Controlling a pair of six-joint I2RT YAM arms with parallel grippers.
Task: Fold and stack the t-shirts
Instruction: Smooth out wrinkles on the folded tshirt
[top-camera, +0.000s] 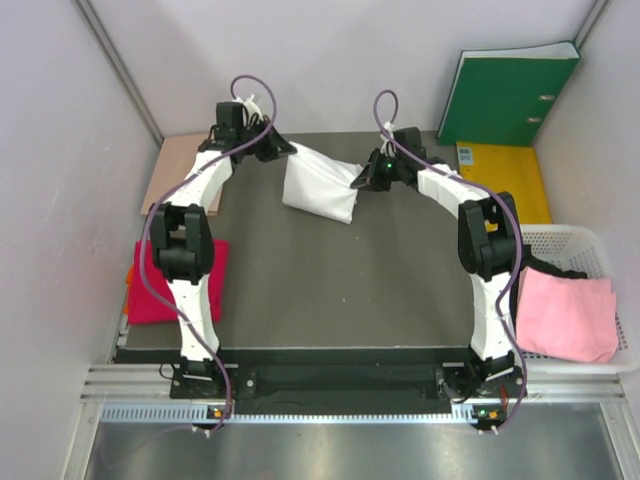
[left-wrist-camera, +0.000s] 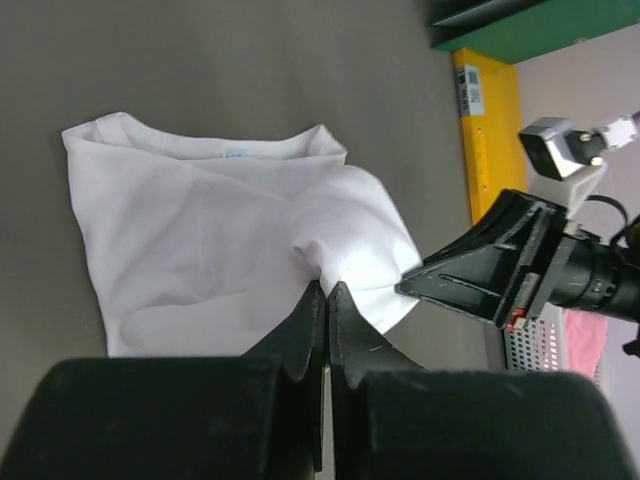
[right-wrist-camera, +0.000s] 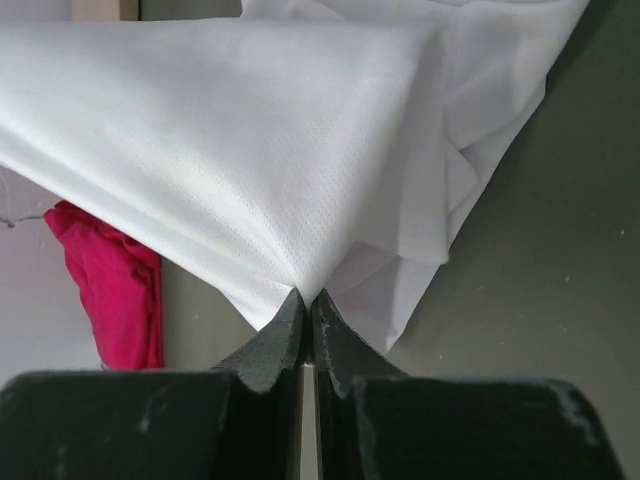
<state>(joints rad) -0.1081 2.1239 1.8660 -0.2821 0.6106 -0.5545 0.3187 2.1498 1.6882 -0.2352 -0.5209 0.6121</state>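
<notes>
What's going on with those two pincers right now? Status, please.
Left pincer shut on white t-shirt. Right pincer shut on it too. Shirt bunched between them, far end. Red t-shirt, pink t-shirt off to the sides, clear.

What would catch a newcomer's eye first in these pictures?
The soft white cloth t-shirt at the far middle of the dark table, pinched from both sides: the left end effector and the right end effector are each shut on a fold of it. Next come the colours at the edges: a crimson red t-shirt at the table's left edge and a pale pink t-shirt in the white plastic basket on the right.
</notes>
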